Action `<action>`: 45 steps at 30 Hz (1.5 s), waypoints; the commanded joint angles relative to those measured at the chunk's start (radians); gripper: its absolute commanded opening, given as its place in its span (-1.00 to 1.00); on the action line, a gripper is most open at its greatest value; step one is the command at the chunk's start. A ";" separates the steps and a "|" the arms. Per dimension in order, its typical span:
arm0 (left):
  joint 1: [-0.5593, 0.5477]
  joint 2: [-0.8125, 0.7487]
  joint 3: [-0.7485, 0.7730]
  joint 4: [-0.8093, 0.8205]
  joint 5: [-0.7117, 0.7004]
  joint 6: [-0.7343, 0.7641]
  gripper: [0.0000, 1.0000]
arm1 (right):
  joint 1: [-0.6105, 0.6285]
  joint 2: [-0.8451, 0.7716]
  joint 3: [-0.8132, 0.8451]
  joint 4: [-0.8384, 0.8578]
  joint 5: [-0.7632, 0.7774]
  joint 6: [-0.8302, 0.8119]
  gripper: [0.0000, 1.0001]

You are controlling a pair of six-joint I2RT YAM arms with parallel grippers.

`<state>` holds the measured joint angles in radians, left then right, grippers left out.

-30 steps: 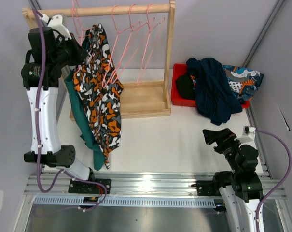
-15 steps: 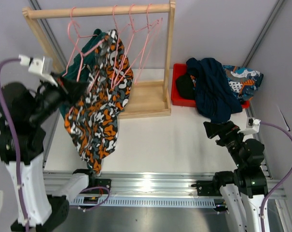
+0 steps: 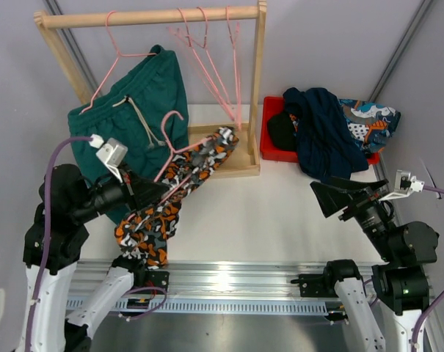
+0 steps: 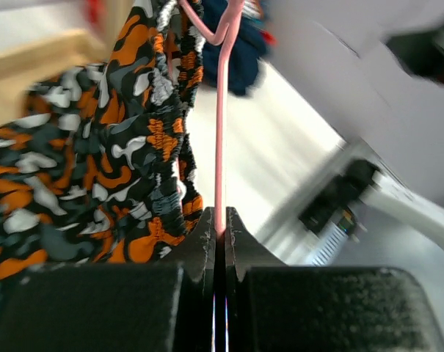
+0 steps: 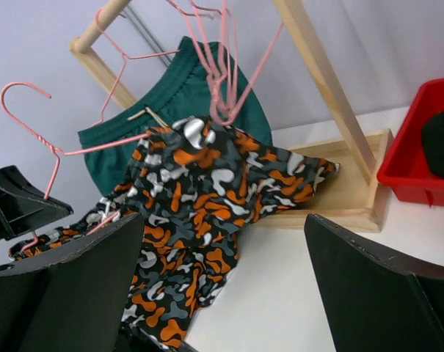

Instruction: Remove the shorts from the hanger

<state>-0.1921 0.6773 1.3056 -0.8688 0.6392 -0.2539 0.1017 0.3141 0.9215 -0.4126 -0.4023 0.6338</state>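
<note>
The rack (image 3: 259, 88) stood far-left on the worktop (image 3: 266, 213), with teal shorts (image 3: 152, 92) hanging from its rail. The camo shorts (image 3: 174, 194) were off the rail, draped on a pink hanger (image 4: 222, 125). Their long axis ran from near-left to the rack's base, farther right. The left claw (image 4: 220, 220) was clamped on the hanger's wire, with the shorts just beyond it. The right claw (image 3: 337, 196), spread wide and empty, sat well apart to the right. The shorts lay to its left, so pulling them free likely fell to that arm.
</note>
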 commanded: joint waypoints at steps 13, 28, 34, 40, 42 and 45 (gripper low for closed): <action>-0.345 0.179 0.360 0.005 0.099 0.068 -1.00 | 0.004 0.054 -0.046 0.083 -0.056 0.000 0.99; -0.352 0.194 0.334 0.001 0.105 0.058 -1.00 | 0.021 0.204 -0.144 0.439 -0.065 0.112 0.99; -0.351 0.211 0.343 -0.001 0.105 0.056 -1.00 | 0.162 0.286 -0.156 0.518 -0.037 0.040 0.99; -0.351 0.220 0.342 -0.010 0.085 0.064 -1.00 | 0.329 0.319 -0.161 0.531 0.059 -0.034 0.50; -0.352 0.220 0.337 -0.010 0.083 0.064 -1.00 | 0.342 0.322 -0.170 0.535 0.083 -0.036 0.04; -0.352 0.220 0.339 -0.013 0.074 0.065 -1.00 | 0.342 0.338 -0.167 0.523 0.124 -0.045 -1.00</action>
<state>-0.5369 0.8978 1.6318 -0.9306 0.7124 -0.2008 0.4370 0.6430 0.7502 0.0597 -0.3508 0.6163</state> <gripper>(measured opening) 0.038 0.115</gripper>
